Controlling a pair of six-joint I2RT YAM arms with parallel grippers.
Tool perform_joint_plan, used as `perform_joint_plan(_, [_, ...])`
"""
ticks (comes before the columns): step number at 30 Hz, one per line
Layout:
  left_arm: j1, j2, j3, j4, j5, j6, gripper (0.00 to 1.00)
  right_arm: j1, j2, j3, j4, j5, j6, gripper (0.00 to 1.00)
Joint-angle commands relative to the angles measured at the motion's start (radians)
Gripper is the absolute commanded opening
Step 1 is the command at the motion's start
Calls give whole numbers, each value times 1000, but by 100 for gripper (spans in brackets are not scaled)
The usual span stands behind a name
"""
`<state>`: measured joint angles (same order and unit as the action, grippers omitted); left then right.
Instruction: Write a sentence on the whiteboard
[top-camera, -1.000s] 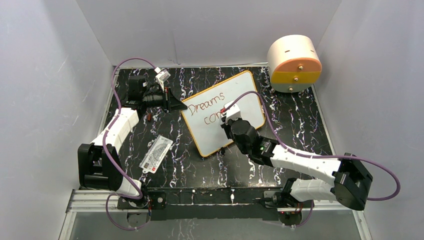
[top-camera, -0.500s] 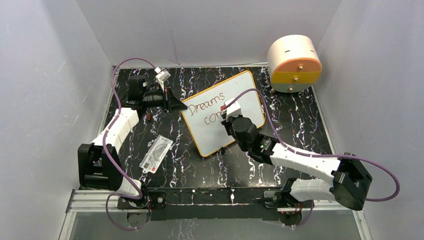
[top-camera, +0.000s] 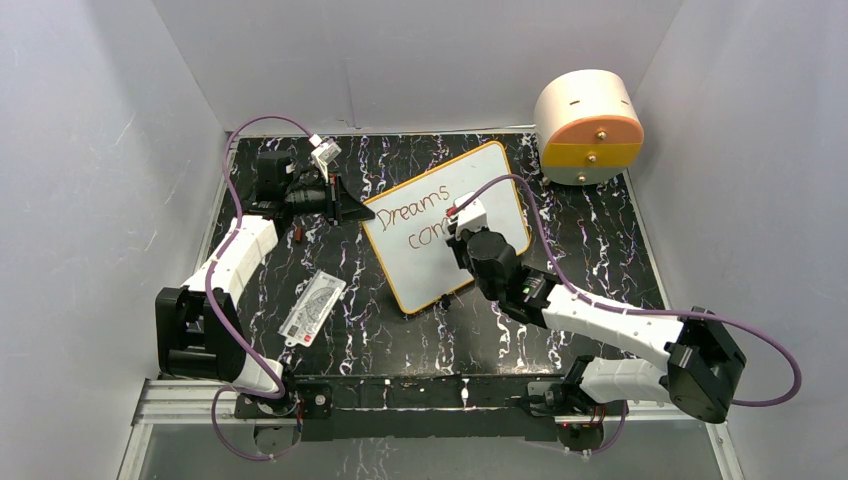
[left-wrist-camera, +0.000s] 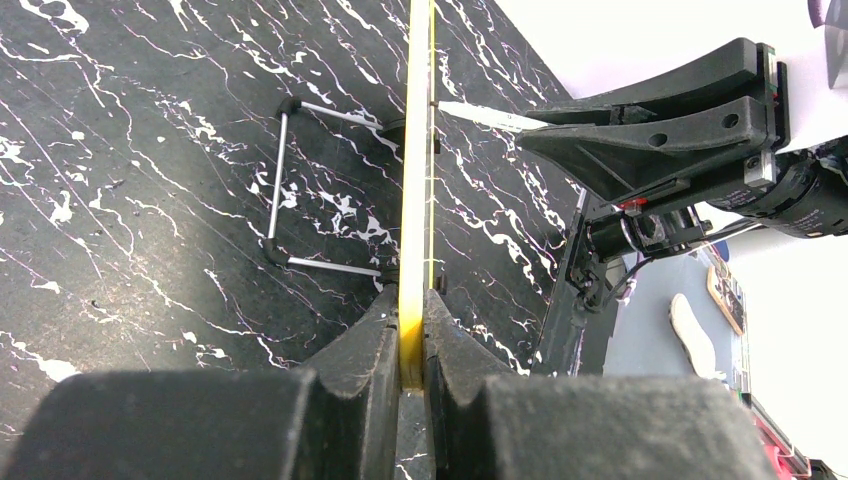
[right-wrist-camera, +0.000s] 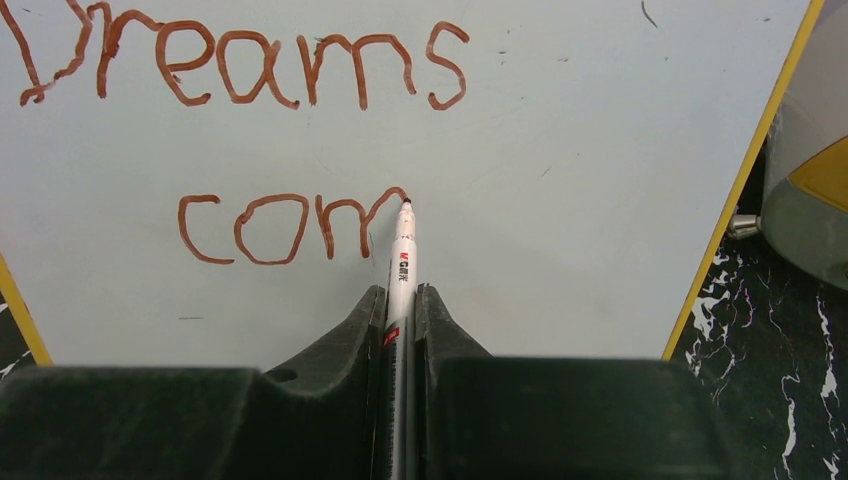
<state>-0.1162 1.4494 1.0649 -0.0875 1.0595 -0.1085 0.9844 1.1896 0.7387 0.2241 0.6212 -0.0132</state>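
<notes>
Right pincer (right-wrist-camera: 400, 300) is clenched on a white marker (right-wrist-camera: 402, 255), bottom centre of the right wrist view. Marker tip touches the whiteboard (right-wrist-camera: 600, 180) at the top of the "m"'s 2nd hump. Reddish-brown sentence (right-wrist-camera: 262, 228) reads "Dreams" on line 1 and "com" on line 2, upper left of that frame.

Left pincer (left-wrist-camera: 412, 330) is clenched on the board's orange-yellow frame edge, bottom centre of the left wrist view. Board shows edge-on as a thin vertical line there. Wire foot w/ black ends (left-wrist-camera: 280, 190) sits on the tabletop to the frame's left.

Top view: board lies tilted at centre of the black, white-veined tabletop (top-camera: 350, 340), left arm at its left corner, right arm over its middle. Small printed white card (top-camera: 312, 308) lies lower left of the board, apart from it. Round cream container w/ orange-yellow front (top-camera: 588, 125) stands upper right, near the board's far corner.
</notes>
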Motion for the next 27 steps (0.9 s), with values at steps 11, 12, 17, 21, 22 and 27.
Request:
perform_joint_plan(11, [-30, 35, -20, -98, -88, 59, 0, -8, -39, -10, -89, -29, 94, 0])
perform_joint_plan(12, [-30, 35, -20, -98, -88, 59, 0, -8, -42, -13, -92, -29, 94, 0])
perform_joint_plan(17, [-30, 34, -17, -101, -92, 62, 0, -9, -59, -22, -100, -23, 96, 0])
perform_joint_plan(21, [-29, 35, -17, -102, -91, 62, 0, -8, -60, -19, -101, -19, 92, 0])
perform_joint_plan(22, [-30, 35, -16, -102, -92, 62, 0, -9, -65, -19, -98, -22, 92, 0])
perform_joint_plan(27, [-30, 35, -17, -103, -92, 63, 0, -9, -98, -19, -57, -25, 82, 0])
